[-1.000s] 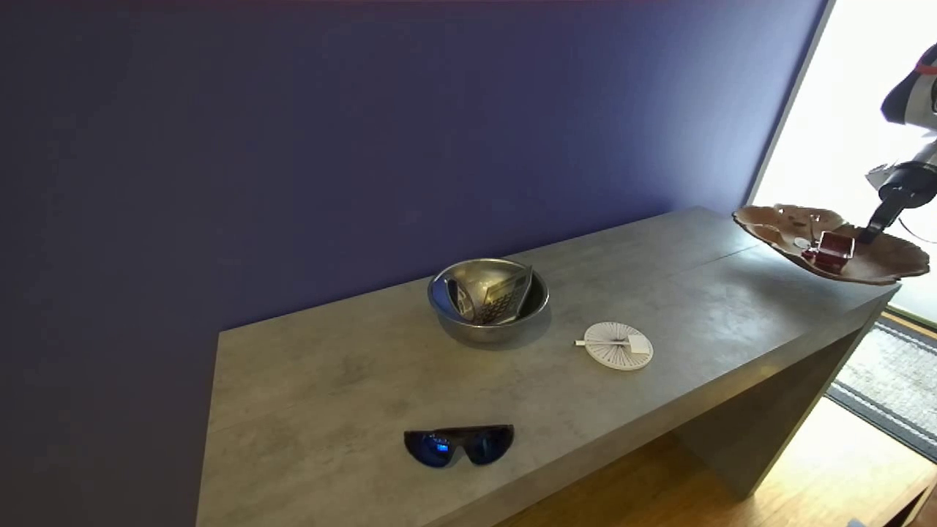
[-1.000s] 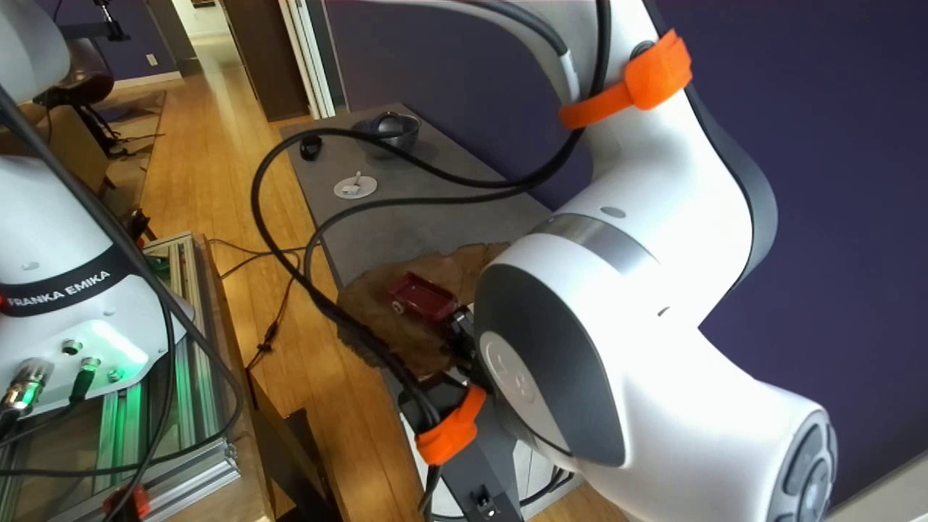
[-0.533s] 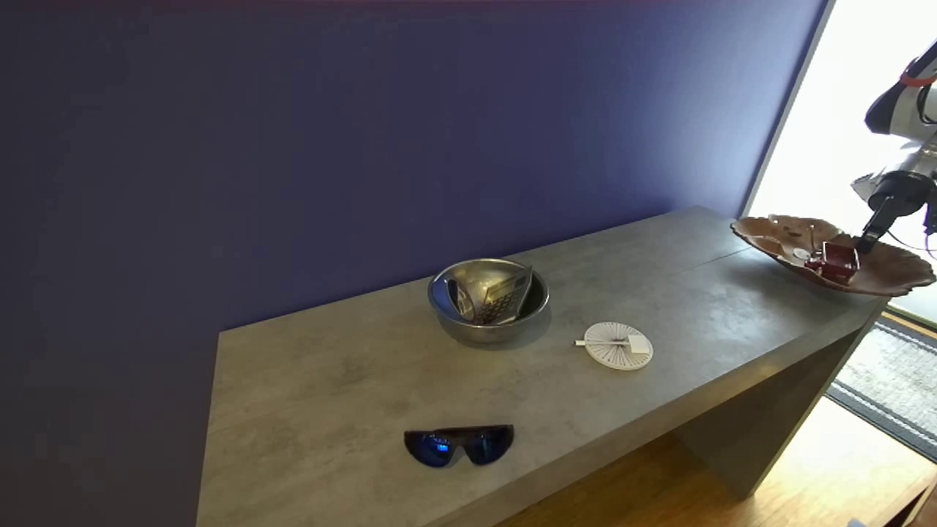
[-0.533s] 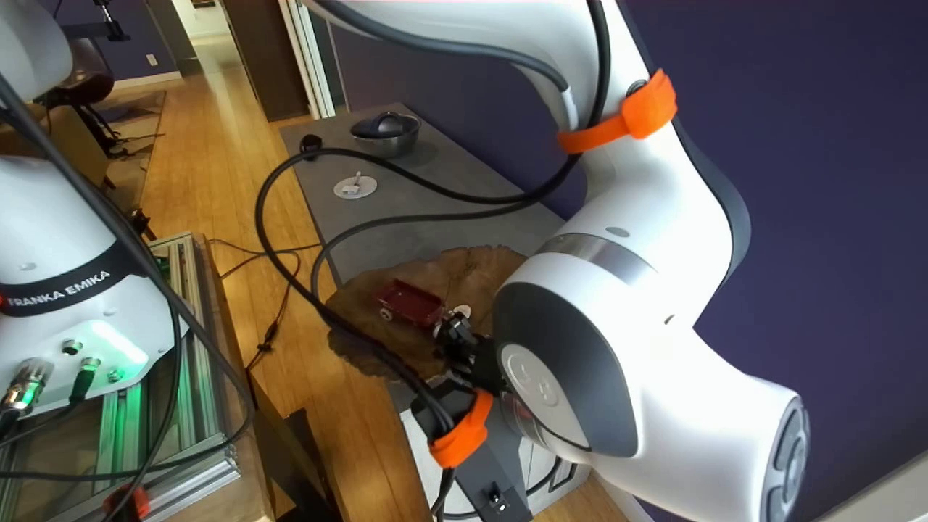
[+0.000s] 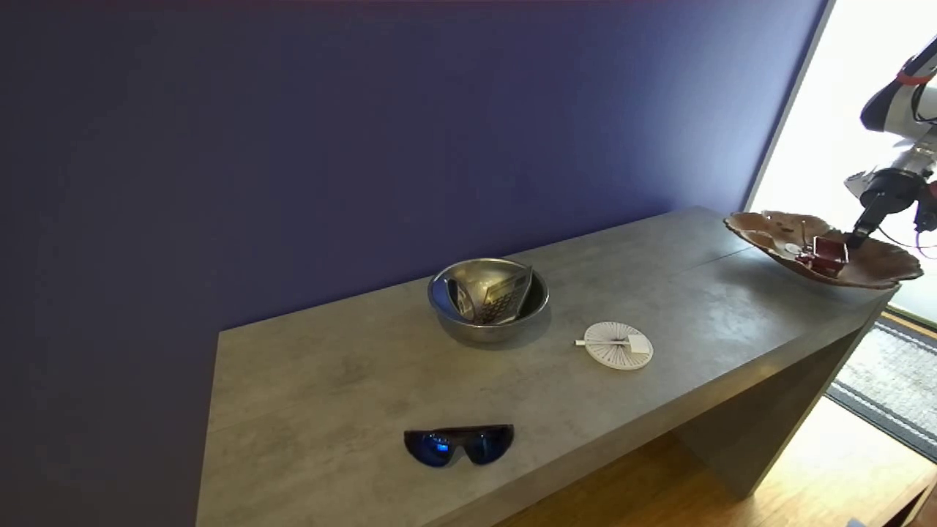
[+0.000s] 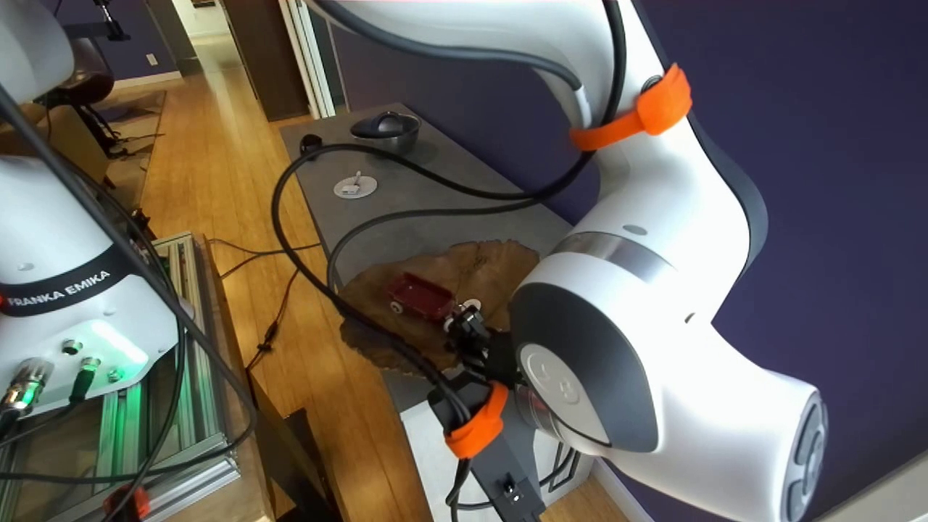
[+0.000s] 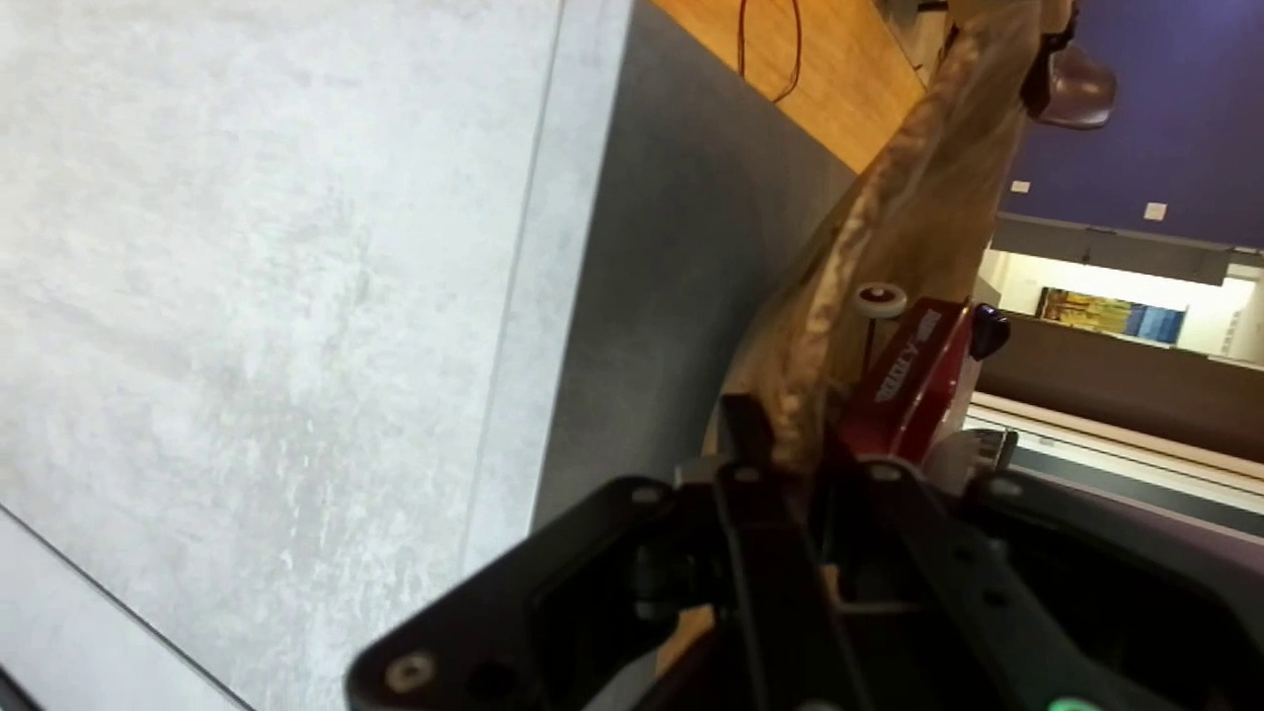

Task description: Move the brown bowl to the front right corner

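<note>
Clamping the wavy tan rim [image 7: 822, 321], the black gripper [image 7: 793, 446] holds the shallow reddish-brown bowl [image 6: 475, 274], probably rigid and tilt-prone

brown bowl [image 5: 875, 263]: shallow, wide, wavy-rimmed; resting on grey table [image 5: 659, 263] near its end, rim clasped in pincer [image 7: 795, 439].

Metal bowl [image 5: 484, 334]: upright; holds a perforated item [image 5: 505, 298], possibly a grater.
Disc [image 5: 616, 356]: white, flat, near metal bowl.
Sunglasses [image 5: 460, 438]: blue-lensed.
Wagon [image 6: 422, 296]: red, white-wheeled.
Wall [image 5: 439, 132]: purple.
</note>
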